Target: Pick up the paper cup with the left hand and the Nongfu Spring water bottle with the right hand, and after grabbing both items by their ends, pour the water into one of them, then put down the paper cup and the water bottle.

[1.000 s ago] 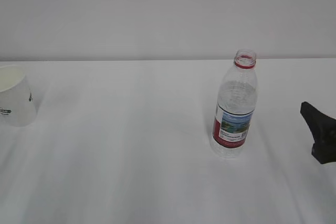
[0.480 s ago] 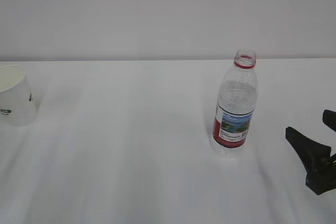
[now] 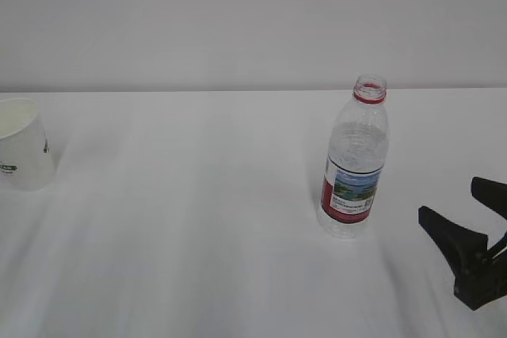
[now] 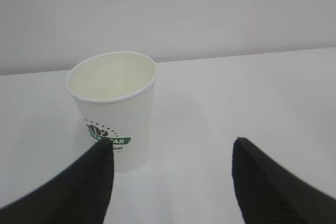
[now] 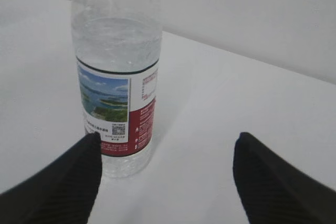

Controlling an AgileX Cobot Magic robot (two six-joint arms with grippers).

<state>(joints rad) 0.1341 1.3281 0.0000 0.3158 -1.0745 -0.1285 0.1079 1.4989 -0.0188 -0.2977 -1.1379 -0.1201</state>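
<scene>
**Tabletop, cup and bottle, both grippers parted and empty**

Tabletop (image 3: 198,219) is plain white, smooth w/ faint soft folds or streaks like a cloth, matte. Behind it a bare pale grey wall (image 3: 238,21) meets the table along a straight horizontal line. Light is even, shadows weak.

Left hand (image 4: 170,156), seen only in the left wrist view: two black fingers w/ fine ribbed pads, jaws spread apart, nothing between them. Paper cup (image 4: 114,108) stands upright just ahead of the gripper, offset toward its left finger (image 4: 89,187); that fingertip overlaps the cup's lower side in the picture, contact can't be judged. Cup is white, tapered, dimpled wall, rolled rim, cream inside, green and dark print low on the side. In the exterior view it sits at the far left edge.

Right hand (image 3: 467,223) is low over the table, black wedge-shaped fingers parted, holding nothing. Nongfu Spring water bottle (image 3: 354,160) stands upright ahead of it, apart from the fingertips, offset toward the left finger (image 5: 63,182) in the right wrist view. Bottle is clear ribbed plastic, red neck ring, no cap on, red-and-white label w/ a blue-green landscape plus a QR code. Water (image 5: 116,38) is clear, level above the label's top edge.

Cup and bottle are well apart.
</scene>
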